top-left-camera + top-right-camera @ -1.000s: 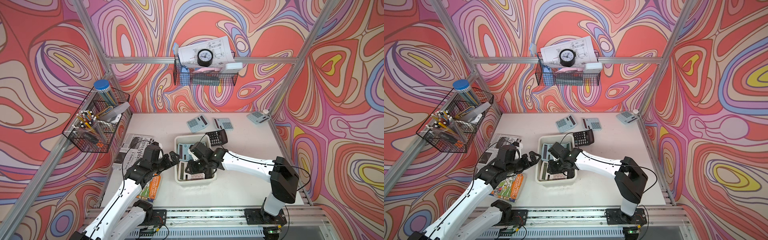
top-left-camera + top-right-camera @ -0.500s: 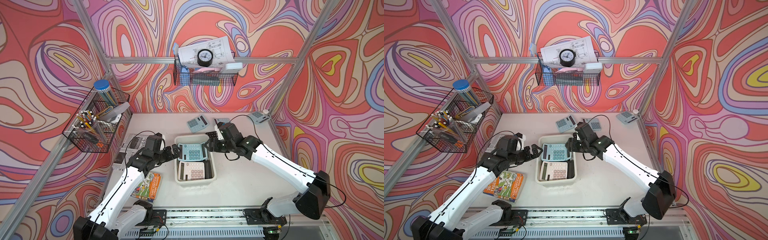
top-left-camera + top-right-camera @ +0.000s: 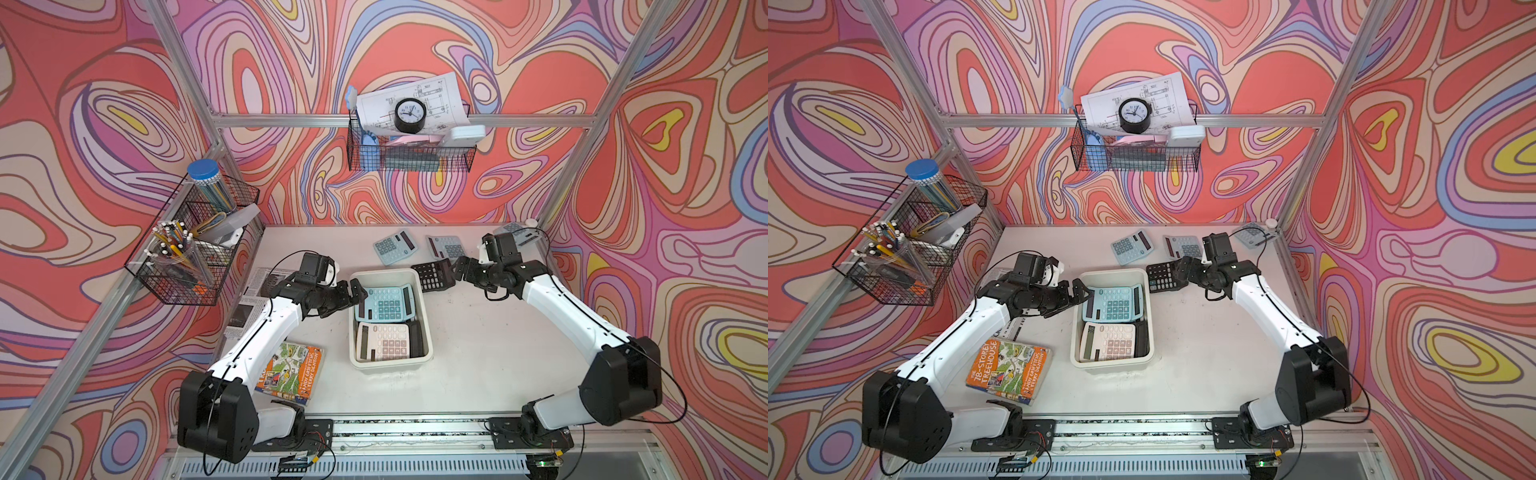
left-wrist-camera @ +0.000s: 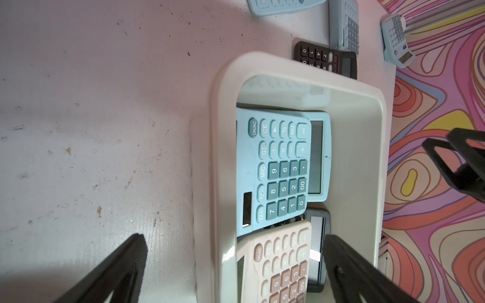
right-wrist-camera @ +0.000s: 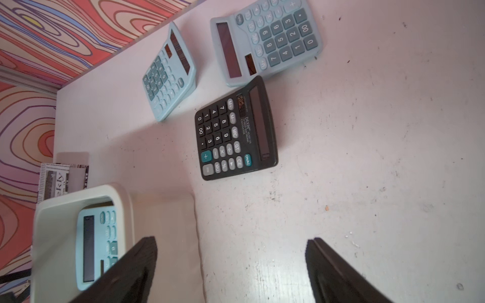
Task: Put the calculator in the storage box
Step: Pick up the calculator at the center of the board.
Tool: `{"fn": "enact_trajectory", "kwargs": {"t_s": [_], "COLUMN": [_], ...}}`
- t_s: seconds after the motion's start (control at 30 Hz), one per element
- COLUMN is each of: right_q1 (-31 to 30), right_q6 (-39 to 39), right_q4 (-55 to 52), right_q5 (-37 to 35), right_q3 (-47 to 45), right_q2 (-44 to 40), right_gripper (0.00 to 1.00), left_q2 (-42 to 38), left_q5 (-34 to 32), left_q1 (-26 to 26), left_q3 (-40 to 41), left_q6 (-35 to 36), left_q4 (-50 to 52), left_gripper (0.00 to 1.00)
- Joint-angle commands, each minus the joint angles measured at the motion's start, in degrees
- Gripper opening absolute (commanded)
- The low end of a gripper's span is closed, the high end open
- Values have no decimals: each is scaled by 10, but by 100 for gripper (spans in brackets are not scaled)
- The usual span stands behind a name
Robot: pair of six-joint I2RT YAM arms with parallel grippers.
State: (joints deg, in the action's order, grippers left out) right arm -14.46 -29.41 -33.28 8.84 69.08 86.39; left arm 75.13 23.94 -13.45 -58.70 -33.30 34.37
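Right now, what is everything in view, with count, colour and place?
storage box: one, cream, table centre.
teal calculators: two, in box.
beige calculator: one, in box.
hidden black calculator: one, under those.
loose black calculator: one, beside box.
light blue calculators: three, table's back.
book: one, orange, by left arm.
newspaper: one, under left arm.
wire baskets: two, black, walls.
clock: one, black, back basket.
left end effector: open, over box rim.
right end effector: open, by loose calculator.

Book (image 3: 1009, 368) cover, near the tabletop's left edge — "78-STOREY TREEHOUSE", "ANDY GRIFFITHS & TERRY DENTON". Black calculator (image 5: 236, 131) on bare tabletop — brand "DEXIN"; keys ON/AC, CE, MU, GT, MRC. Blue calculator (image 4: 278, 168) in storage box (image 4: 217, 157): ON/AC, CE, MU, GT, MRC, M+, digits 0 to 9, 00.
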Motion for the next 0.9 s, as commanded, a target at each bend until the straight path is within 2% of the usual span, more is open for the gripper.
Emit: {"fn": "enact_trajectory", "kwargs": {"t_s": [0.0, 0.23, 0.5, 0.73, 0.87], "right_q1": [22, 62, 77, 77, 77], "right_q6": [26, 45, 67, 56, 50], "right_q4": [39, 80, 125, 149, 158], "right_q5": [39, 87, 170, 206, 208], "right_q3": [2, 30, 76, 94, 91], "right_q2": [46, 174, 289, 331, 337], "right_gripper": [87, 75, 52, 39, 26], "left_q2": [0, -25, -70, -73, -78], "left_q5": [21, 18, 14, 20, 33], "left_q1": [5, 14, 20, 22, 22], "left_q3": [-19, -6, 22, 25, 33], "left_q6": [15, 14, 1, -2, -10], "left_q4": [13, 18, 7, 13, 8], "left_gripper": [98, 99, 98, 98, 98]}}
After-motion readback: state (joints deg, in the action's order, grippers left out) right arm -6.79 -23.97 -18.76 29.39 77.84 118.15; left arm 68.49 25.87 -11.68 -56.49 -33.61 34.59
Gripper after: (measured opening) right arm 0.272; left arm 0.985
